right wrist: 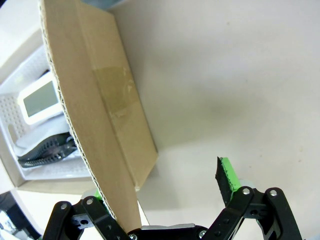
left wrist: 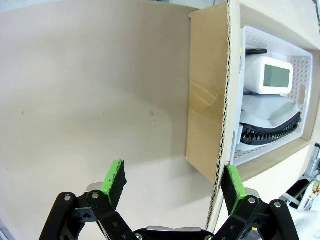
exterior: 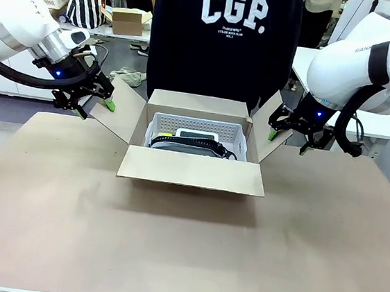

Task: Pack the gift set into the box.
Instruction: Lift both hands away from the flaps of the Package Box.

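**Q:** Brown corrugated box (exterior: 191,170) at the centre of the table (exterior: 169,255), all four flaps splayed outward. Whereabouts of the gift set?

**A:** Inside already. White perforated gift set (exterior: 162,123) seated low between the carton walls, with black cords (exterior: 188,144) and flat white pack (exterior: 198,133) lying in it. Packing proper judged done; closing the flaps judged to be the step in hand.

**Q:** State of the two end effectors?

**A:** Left gripper (exterior: 95,109) at 9 o'clock of the box, spread wide, pinching nothing. In the left wrist view, corrugated edge of the left flap (left wrist: 220,150) standing between the pads (left wrist: 114,181), just beside one of them. Right gripper (exterior: 287,142) at 3 o'clock, likewise spread, with the right flap (right wrist: 100,100) running between its fingers and hiding one pad. Person (exterior: 222,51) at 12 o'clock, close behind the rear flap (exterior: 198,103).

**Q:** Good execution?

**A:** Fold the 9 and 3 o'clock flaps inward along their creases, both together and at an even pace. Press with the flat of a pad near mid-edge rather than at a corner. Keep fingertips above the cords. Leave the 12 and 6 o'clock flaps until afterwards. Likely faults: a flap slipping out from between the spread fingers, or the carton sliding sideways under an uneven push.
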Robot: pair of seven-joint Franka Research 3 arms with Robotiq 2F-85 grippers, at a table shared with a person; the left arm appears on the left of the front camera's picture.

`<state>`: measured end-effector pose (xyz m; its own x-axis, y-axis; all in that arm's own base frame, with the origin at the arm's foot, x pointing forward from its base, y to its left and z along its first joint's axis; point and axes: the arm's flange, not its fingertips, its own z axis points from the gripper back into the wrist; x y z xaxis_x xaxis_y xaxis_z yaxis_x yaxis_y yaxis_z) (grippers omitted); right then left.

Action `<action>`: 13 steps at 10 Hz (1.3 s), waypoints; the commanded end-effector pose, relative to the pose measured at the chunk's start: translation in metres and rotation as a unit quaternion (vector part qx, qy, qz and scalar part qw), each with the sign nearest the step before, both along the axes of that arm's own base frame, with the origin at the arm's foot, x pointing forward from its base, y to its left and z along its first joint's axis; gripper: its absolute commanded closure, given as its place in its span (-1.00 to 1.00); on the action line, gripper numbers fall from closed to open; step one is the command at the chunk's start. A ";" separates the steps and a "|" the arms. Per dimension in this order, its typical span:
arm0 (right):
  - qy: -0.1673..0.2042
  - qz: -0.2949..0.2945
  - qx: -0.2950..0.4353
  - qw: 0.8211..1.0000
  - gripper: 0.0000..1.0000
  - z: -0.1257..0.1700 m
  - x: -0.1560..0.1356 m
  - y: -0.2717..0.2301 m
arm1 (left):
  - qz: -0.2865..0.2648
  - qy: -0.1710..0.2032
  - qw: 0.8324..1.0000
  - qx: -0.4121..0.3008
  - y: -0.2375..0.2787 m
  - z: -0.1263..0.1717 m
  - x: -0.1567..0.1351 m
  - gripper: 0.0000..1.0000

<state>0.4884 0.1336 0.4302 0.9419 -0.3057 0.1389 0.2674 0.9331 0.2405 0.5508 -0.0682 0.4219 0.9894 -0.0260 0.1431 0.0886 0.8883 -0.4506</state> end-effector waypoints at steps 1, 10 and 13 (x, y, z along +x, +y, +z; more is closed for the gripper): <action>0.000 0.000 0.000 1.000 -1.00 0.000 0.000 0.000 | 0.000 0.000 1.000 0.000 0.000 0.000 0.000 -1.00; -0.027 0.100 0.529 0.843 -1.00 0.108 -0.133 -0.172 | -0.129 -0.062 0.886 -0.442 0.098 0.122 -0.152 -1.00; -0.089 0.170 0.455 0.869 -1.00 0.134 -0.150 -0.153 | -0.171 -0.091 0.908 -0.371 0.083 0.145 -0.162 -1.00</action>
